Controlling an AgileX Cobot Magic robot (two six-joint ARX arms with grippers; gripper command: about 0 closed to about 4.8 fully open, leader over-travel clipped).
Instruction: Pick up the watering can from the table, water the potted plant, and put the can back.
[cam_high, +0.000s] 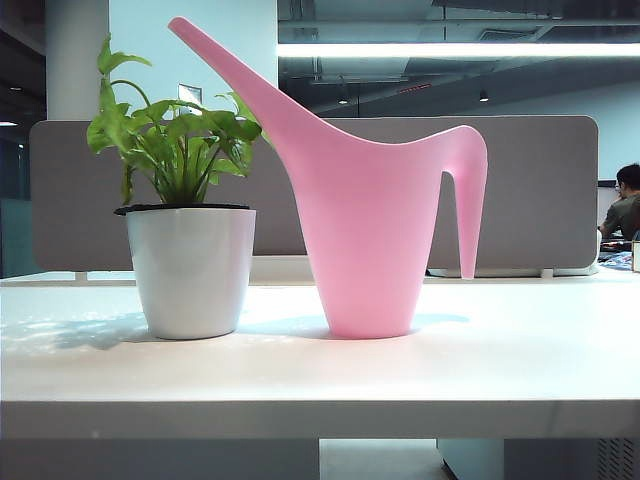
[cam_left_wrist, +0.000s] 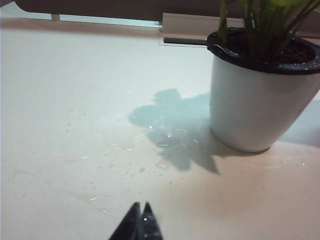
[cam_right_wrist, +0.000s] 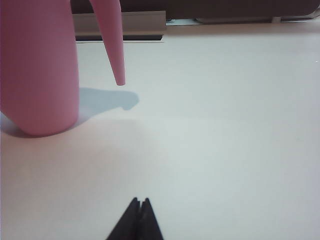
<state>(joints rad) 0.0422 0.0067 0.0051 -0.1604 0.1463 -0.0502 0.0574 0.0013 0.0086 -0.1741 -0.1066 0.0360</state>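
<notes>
Can (cam_high: 370, 230): upright on table (cam_high: 320, 370) beside plant (cam_high: 185, 240), unheld. Droplets (cam_left_wrist: 165, 134) near pot suggest watering done. Left gripper (cam_left_wrist: 140, 219), right gripper (cam_right_wrist: 139, 212): pressed together, empty, low over the table.

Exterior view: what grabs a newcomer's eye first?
The tall pink watering can stands upright mid-table, spout slanting up over the potted plant just left of it. Water droplets glisten on the white table beside the pot. Left gripper and right gripper sit shut, holding nothing.

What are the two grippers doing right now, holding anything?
Left gripper: shut, empty, above the table.
Right gripper: shut, empty, short of the watering can.
</notes>
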